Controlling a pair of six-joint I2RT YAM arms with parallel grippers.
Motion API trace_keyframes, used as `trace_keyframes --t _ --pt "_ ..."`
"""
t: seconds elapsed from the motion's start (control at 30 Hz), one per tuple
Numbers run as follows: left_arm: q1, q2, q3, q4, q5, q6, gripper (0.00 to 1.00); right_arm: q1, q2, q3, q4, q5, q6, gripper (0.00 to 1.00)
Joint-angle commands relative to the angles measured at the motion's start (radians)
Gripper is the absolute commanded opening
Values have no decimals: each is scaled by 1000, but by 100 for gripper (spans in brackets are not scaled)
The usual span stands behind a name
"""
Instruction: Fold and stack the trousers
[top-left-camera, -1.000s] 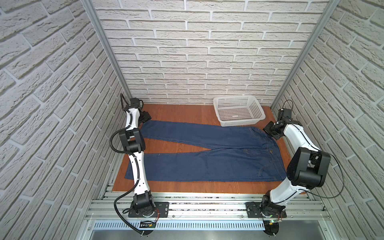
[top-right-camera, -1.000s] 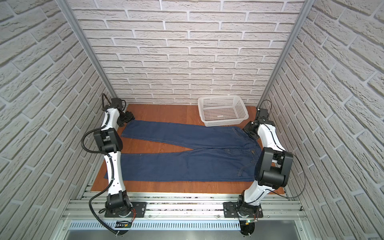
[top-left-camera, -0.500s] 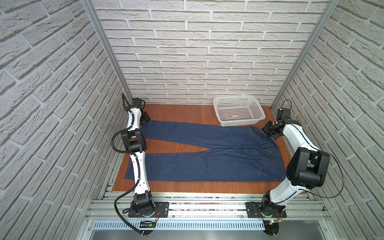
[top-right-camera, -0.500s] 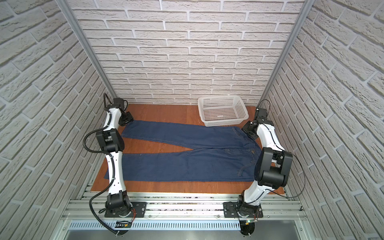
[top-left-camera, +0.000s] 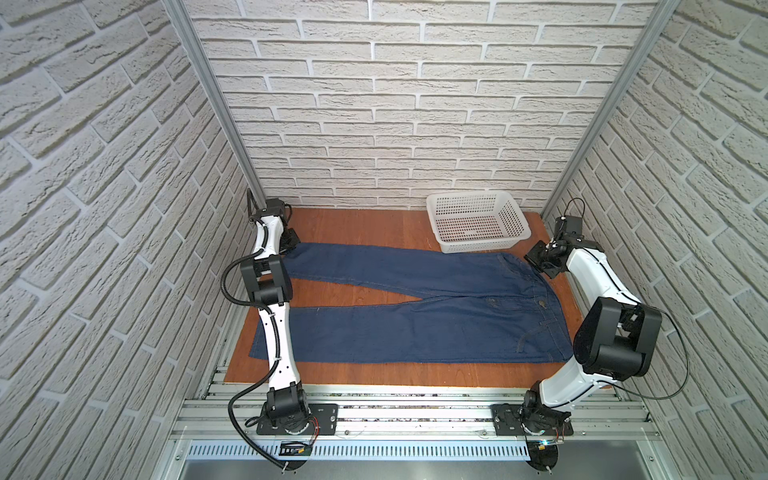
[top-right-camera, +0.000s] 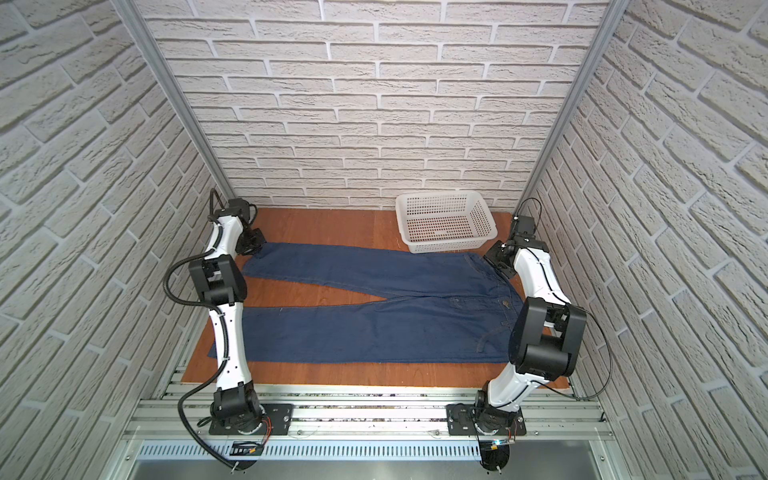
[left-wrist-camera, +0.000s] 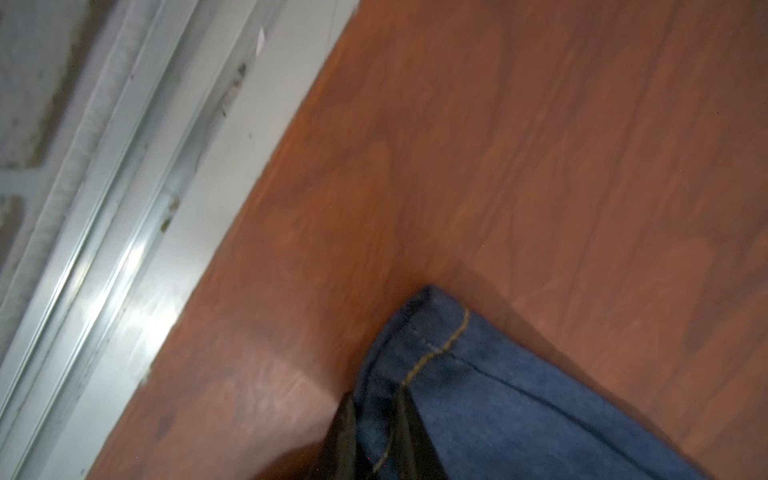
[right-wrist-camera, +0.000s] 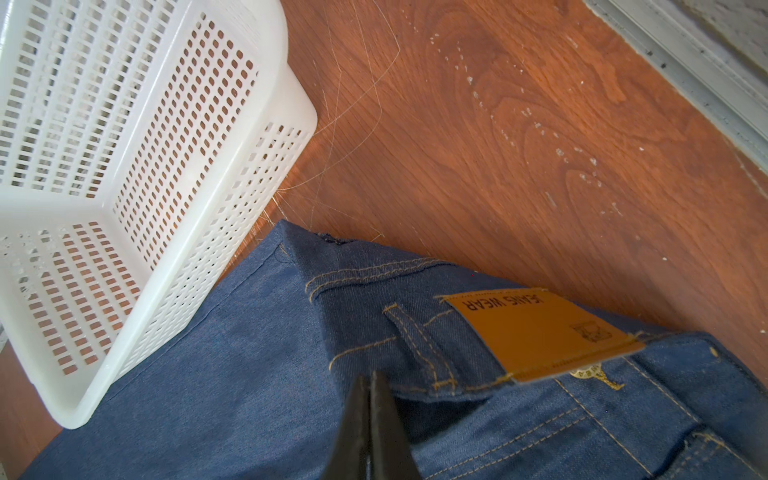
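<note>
Pale brick-pattern walls (top-left-camera: 395, 104) enclose a reddish wooden board (top-left-camera: 353, 220) on aluminium rails (top-left-camera: 415, 409).

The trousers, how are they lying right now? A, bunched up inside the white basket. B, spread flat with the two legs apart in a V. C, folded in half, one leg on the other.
B: both top views show the trousers flat on the wooden table, bare wood between the legs, outside the white basket.

Single legible marking: "JEANS WEAR", dark capitals, inverted in the right wrist view, on the tan patch (right-wrist-camera: 540, 332) at the trousers (right-wrist-camera: 208, 395) waistband. The patch's smaller print is illegible.
</note>
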Motion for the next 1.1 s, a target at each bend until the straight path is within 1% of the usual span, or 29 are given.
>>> trace_keyframes --t 0.0,0.03,0.1,0.2,0.23,0.27,0.33,0.43,0.57,0.73,0.8,0.9,1.0,1.07 --pt "1 -73 -230 -46 -33 6 5 6 -50 4 24 -18 6 5" --pt "10 -125 -307 -12 -39 -2 2 5 -53 4 23 -22 6 5" --pt "24 -201 -414 28 -45 -8 0 3 -62 4 23 -24 7 5" --pt "27 -260 -482 42 -41 4 0 2 -75 7 21 -23 8 5" --pt "23 -267 -483 46 -35 5 3 1 -79 7 20 -21 7 5" --pt "22 -274 -479 48 -31 1 13 2 -83 8 19 -22 7 5" --pt "20 -269 -442 46 -27 -15 36 1 -85 8 19 -22 7 5" --pt "20 -253 -369 44 -26 -46 53 0 -86 8 16 -21 6 5" --pt "17 -195 -238 12 -30 -72 56 0 -86 10 16 -20 5 5" --pt "7 -60 -43 -88 -25 -67 57 0 -81 11 18 -24 6 5" --pt "4 -37 -30 -99 -31 -70 58 0 -81 13 17 -23 6 5" --pt "4 -36 -63 -85 -43 -75 59 1 -83 13 17 -24 6 5" --pt "2 -36 -83 -82 -48 -71 66 0 -83 9 19 -26 6 5" --pt "3 -42 -101 -81 -56 -72 67 1 -79 9 20 -30 6 5"
